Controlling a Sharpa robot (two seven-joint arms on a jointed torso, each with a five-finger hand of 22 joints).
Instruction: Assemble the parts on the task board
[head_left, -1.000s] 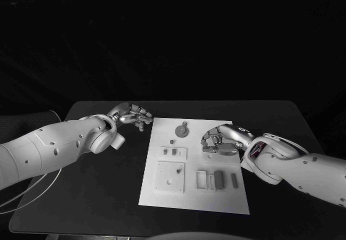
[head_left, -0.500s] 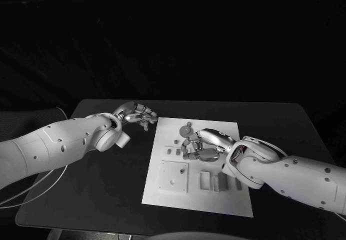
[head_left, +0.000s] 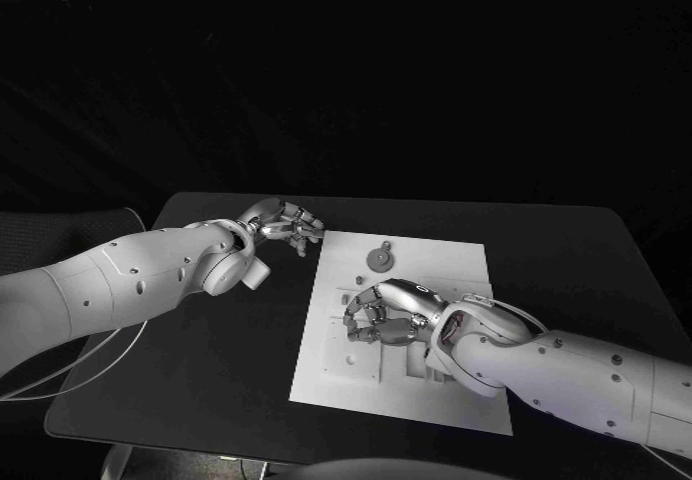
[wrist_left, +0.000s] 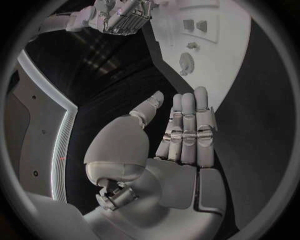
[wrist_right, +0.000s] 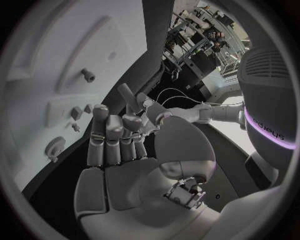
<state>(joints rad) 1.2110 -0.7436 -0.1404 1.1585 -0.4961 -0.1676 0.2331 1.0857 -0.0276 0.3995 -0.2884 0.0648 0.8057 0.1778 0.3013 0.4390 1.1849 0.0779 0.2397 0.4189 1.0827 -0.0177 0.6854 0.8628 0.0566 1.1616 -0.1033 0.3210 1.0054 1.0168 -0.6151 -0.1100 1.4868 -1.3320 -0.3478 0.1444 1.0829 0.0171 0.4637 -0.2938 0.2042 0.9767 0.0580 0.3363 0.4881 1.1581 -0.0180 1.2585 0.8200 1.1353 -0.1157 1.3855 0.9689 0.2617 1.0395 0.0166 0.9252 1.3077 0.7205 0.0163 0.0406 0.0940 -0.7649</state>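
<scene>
The white task board (head_left: 450, 278) lies in the middle of the black table. A round toothed part (head_left: 379, 258) sits near its far edge. My right hand (head_left: 381, 320) hovers low over the board's middle with fingers bent and a small peg in them, hiding the small parts beneath it. In the right wrist view the right hand (wrist_right: 115, 145) reaches toward the board (wrist_right: 44, 60), where a peg (wrist_right: 87, 75) and the toothed part (wrist_right: 53, 146) show. My left hand (head_left: 283, 226) hangs empty by the board's far left corner; its fingers (wrist_left: 187, 125) are partly curled.
A square raised plate (head_left: 346, 366) sits on the board's near left part, just below my right hand. My right forearm (head_left: 562, 375) lies across the board's near right corner. Bare black table (head_left: 216, 360) stretches left of the board.
My right hand has swept from the board's right edge toward its middle and left. The left hand has stayed by the far left corner. The camera has shifted a little.
</scene>
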